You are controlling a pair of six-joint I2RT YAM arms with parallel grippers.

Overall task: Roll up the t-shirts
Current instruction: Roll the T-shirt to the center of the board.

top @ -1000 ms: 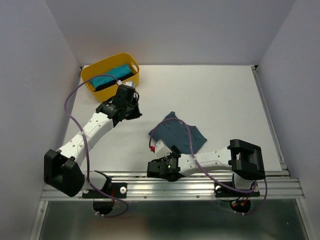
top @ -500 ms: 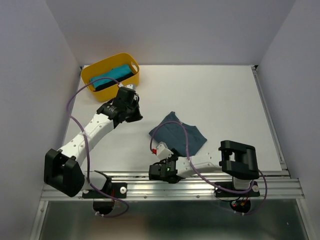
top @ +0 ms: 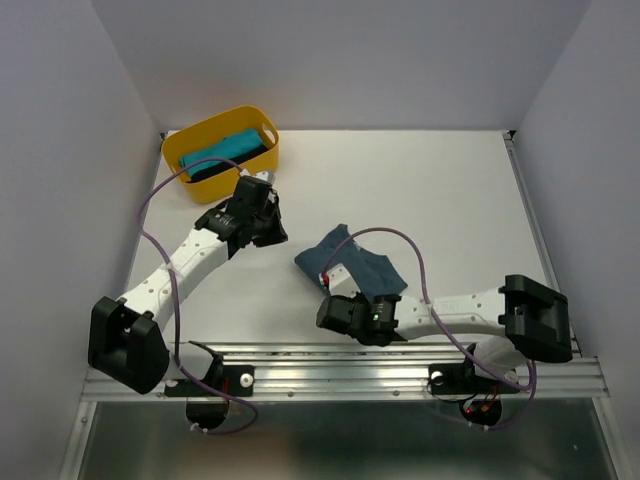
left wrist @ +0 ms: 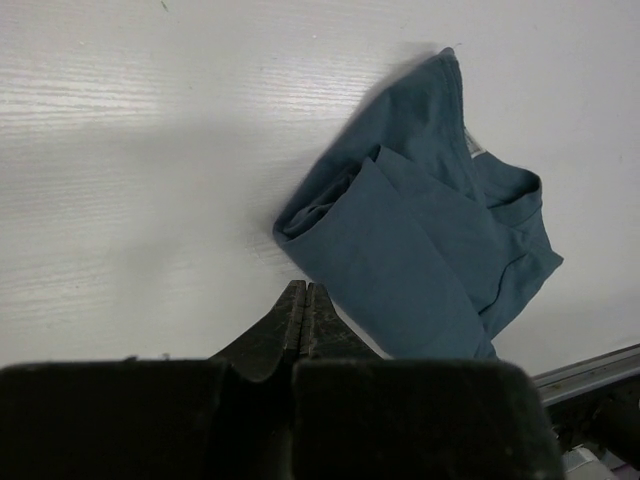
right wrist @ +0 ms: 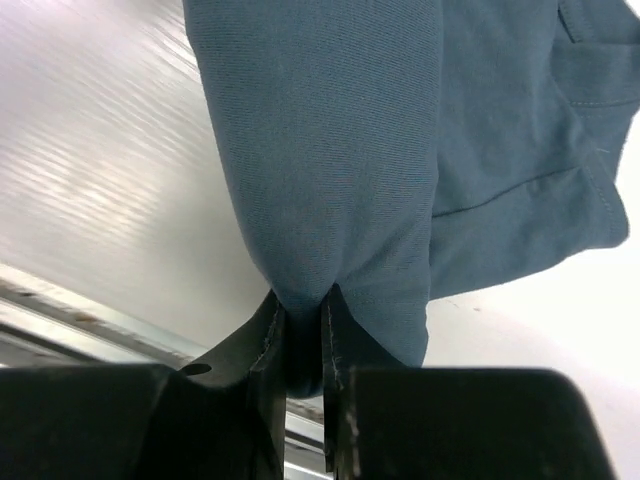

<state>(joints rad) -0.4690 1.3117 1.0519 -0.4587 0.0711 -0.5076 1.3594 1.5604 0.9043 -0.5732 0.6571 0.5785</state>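
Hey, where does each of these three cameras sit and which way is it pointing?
Top external: above and behind the bases, looking down on the table; both arms show whole.
Left wrist: on the left arm, looking down past the shut left gripper at the slate-blue t-shirt.
Right wrist: low, close up; the right gripper pinches that shirt's fold.
Shared: all three show the shirt.

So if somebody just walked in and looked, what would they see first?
Probably the folded blue t-shirt lying near the front middle of the white table, with the right claw pinching its near edge. Next comes the bright yellow tub in the far left corner, holding a turquoise shirt and a black shirt. The left claw is shut and empty, between the tub and the blue shirt.
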